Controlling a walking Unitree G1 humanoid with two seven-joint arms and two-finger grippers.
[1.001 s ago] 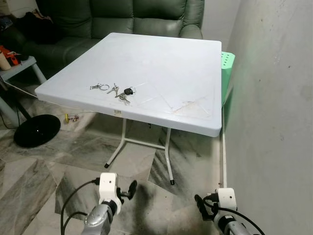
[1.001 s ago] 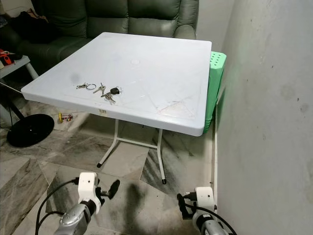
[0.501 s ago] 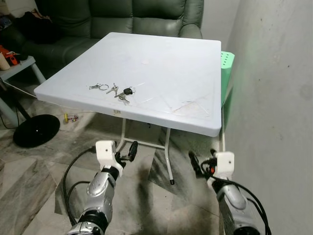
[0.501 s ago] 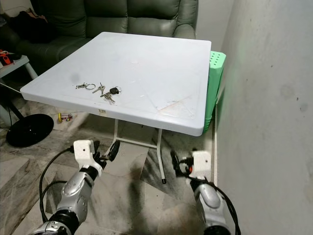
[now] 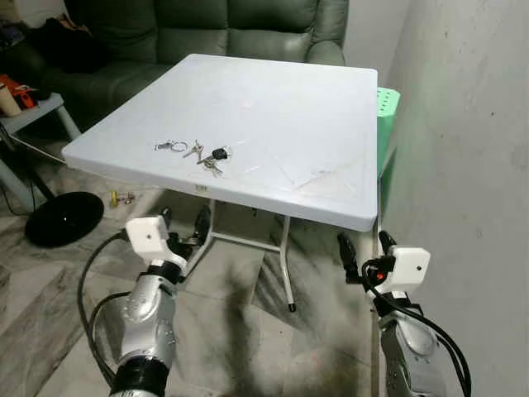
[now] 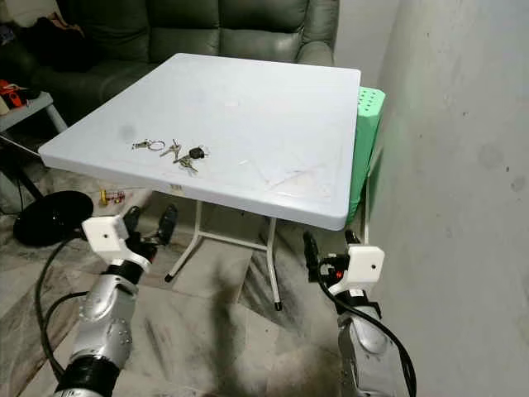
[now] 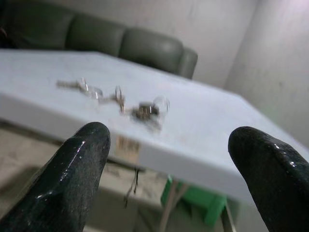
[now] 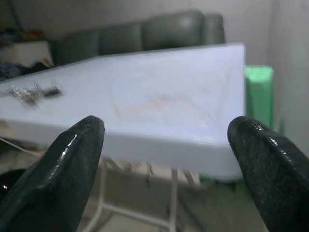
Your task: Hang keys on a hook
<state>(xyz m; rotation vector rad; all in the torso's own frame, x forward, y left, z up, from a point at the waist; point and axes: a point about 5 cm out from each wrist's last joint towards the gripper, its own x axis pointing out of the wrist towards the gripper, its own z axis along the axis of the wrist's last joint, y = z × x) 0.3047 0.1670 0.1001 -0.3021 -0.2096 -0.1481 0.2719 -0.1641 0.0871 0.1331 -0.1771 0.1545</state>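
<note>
Left eye view: bunch of small metal keys (image 5: 198, 152) lay near front-left edge of white square plastic folding table (image 5: 273, 116); left gripper (image 5: 183, 224) and right gripper (image 5: 364, 250) hung in front of edge, fingers spread, empty. Left wrist view: keys blurred, shapes indistinct. Right wrist view: keys tiny, smeared.

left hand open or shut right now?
Open. In the left wrist view the left hand's two black fingers stand wide apart, the bunch of metal keys on the white folding table visible between them.
</note>
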